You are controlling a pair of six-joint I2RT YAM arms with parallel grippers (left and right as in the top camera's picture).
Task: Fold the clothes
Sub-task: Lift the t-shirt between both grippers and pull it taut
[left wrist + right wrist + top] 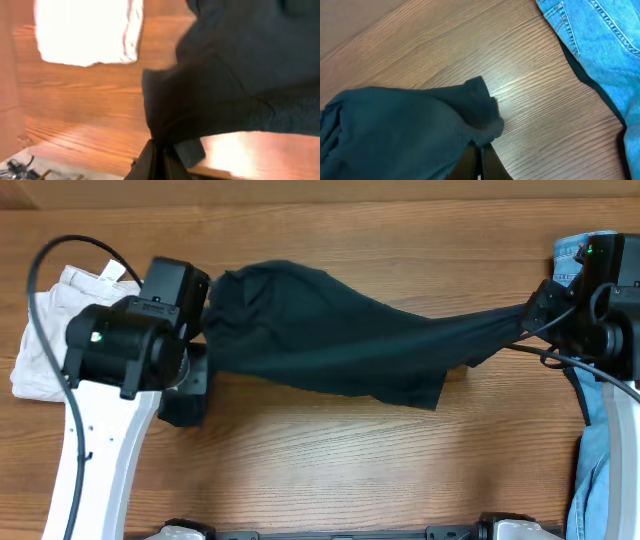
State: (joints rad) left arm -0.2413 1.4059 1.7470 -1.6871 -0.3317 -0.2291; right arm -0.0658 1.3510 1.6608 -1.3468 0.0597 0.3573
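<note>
Dark T-shirt [320, 345]: bunched, strung across mid-table [330, 470]. Ends pinched tight by left gripper [159, 150] and right gripper [479, 152], presumably for pulling flat before folding. Shorts [40, 330], jeans [600, 45] at edges.

left arm [100, 450]: white link, black motor housings, green LED | right arm [610, 330]: black, cabled

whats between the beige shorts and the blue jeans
The dark navy soft T-shirt spans it, one end pinched in the left tool, the other in the right tool; overhead view shows this.
</note>
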